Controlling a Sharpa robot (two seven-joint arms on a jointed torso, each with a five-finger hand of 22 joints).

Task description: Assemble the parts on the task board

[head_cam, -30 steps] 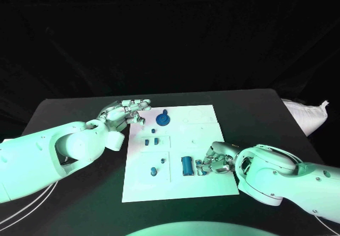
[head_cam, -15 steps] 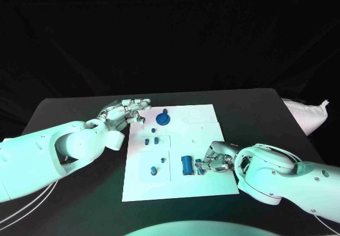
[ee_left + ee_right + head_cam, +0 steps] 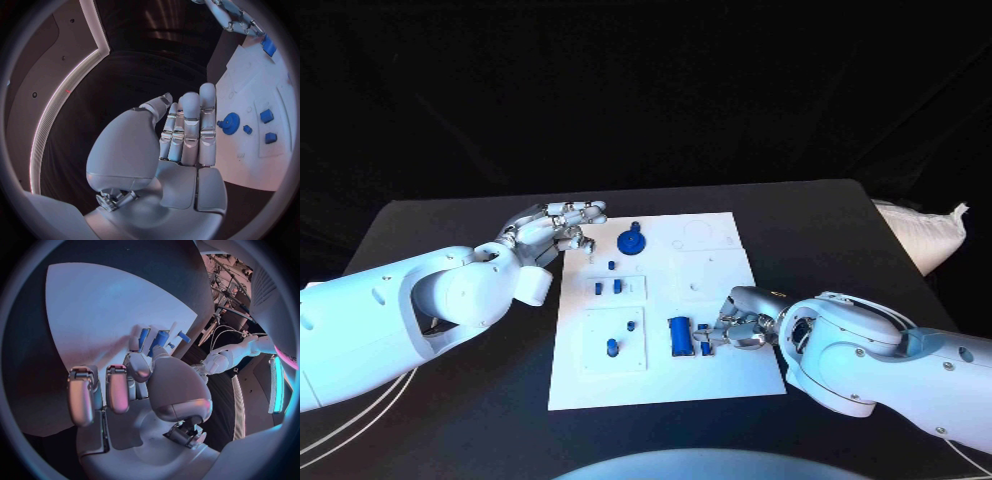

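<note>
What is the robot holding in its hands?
The left robot hand holds nothing; its fingers are straight beside the task board. The right robot hand is at a long blue part, but whether it grips it cannot be told.

Left robot hand (image 3: 557, 226) open-fingered, empty.

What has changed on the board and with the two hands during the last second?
Almost nothing. The right hand stays at the long blue part on the near half of the board; whether it grips the part cannot be told. The left hand still hovers at the board's far left corner, holding nothing. The round part and the small parts have not moved.
</note>
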